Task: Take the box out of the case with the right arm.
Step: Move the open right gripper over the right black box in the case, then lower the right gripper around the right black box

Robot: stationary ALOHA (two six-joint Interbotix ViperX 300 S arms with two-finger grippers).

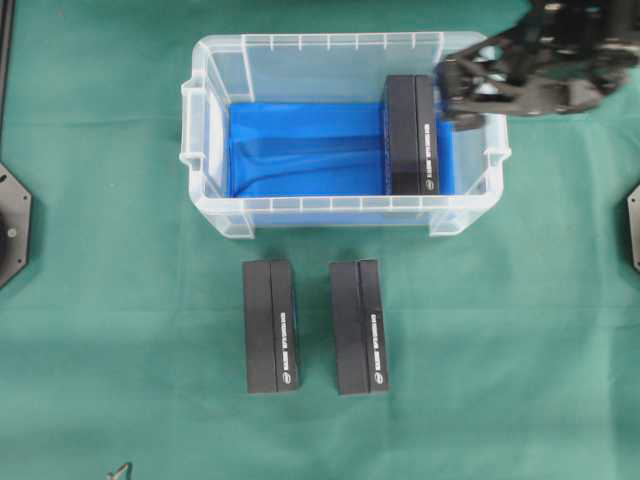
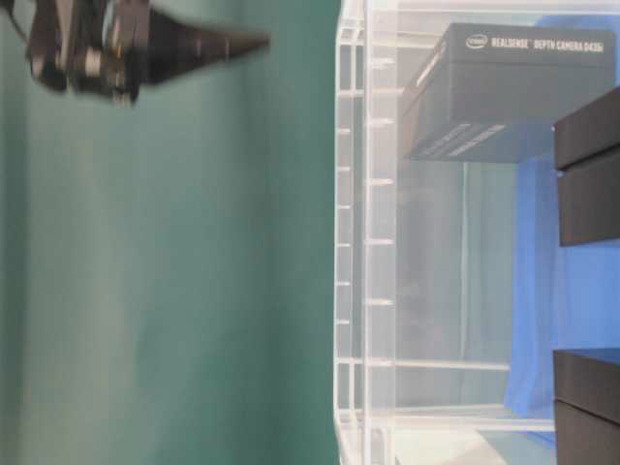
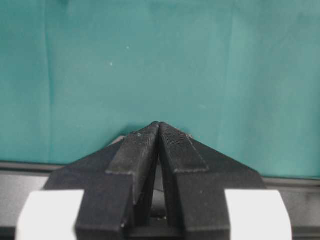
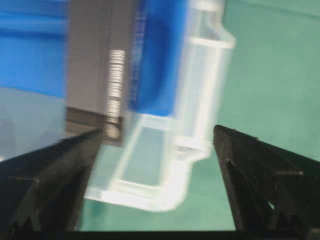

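Note:
The clear case [image 1: 205, 120] with a blue bottom stands at the back middle of the green cloth. One black box [image 1: 410, 135] lies inside it against the right wall. My right gripper [image 1: 450, 95] hovers open over the case's far right corner, just right of the box's far end. In the right wrist view the blurred box [image 4: 100, 65] and the case rim [image 4: 200, 75] lie ahead of the open right gripper [image 4: 157, 132], with nothing between its fingers. The table-level view shows the right gripper [image 2: 223, 44] above the case rim, apart from the box [image 2: 513, 87]. My left gripper [image 3: 159, 124] is shut and empty over bare cloth.
Two more black boxes [image 1: 270, 327] [image 1: 358, 327] lie side by side on the cloth in front of the case. Black arm bases sit at the left edge [image 1: 10, 225] and right edge [image 1: 633, 225].

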